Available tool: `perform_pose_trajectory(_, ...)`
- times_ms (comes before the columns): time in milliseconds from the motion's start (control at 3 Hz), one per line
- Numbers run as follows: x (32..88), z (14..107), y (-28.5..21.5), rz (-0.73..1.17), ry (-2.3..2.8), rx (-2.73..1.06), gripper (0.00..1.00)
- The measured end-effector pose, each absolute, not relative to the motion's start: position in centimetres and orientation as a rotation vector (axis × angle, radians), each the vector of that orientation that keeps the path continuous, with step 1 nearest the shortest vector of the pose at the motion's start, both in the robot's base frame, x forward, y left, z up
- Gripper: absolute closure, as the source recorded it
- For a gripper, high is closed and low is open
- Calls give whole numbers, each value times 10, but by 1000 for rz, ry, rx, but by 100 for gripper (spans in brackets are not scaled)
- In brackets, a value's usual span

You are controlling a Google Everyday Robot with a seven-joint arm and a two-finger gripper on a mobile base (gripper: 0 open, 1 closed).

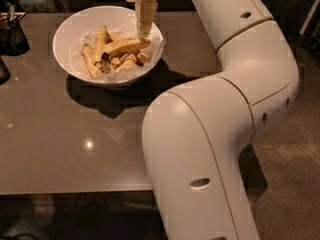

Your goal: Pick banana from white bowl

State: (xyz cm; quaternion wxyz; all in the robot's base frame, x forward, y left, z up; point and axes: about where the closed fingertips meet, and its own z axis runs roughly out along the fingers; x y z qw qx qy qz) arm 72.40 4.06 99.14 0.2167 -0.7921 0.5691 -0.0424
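Note:
The white bowl (pixel 67 39), lined with crinkled white paper, stands at the back left of the grey table. The banana (pixel 122 46), long and pale yellow with a dark stem end at its left, lies across the shorter brown-spotted bananas and pieces (pixel 100 49) in the bowl. My gripper (pixel 145 31) points down at a tilt over the bowl's right side. Its tip is just above the banana's right end. The gripper holds nothing that I can see.
A small dark container (pixel 13 36) stands at the table's left edge, with another dark object (pixel 2 70) in front of it. My big white arm (pixel 210 134) fills the right side and overhangs the table's front right corner. The table's front edge (pixel 75 190) runs near the bottom.

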Motion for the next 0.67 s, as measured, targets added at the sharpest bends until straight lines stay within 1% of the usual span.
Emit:
perform_pose_trajectory(333, 728, 985, 44, -106, 1579, -2200, 38)
perform_pose_trajectory(667, 731, 976, 47, -90, 1585, -2211, 39)
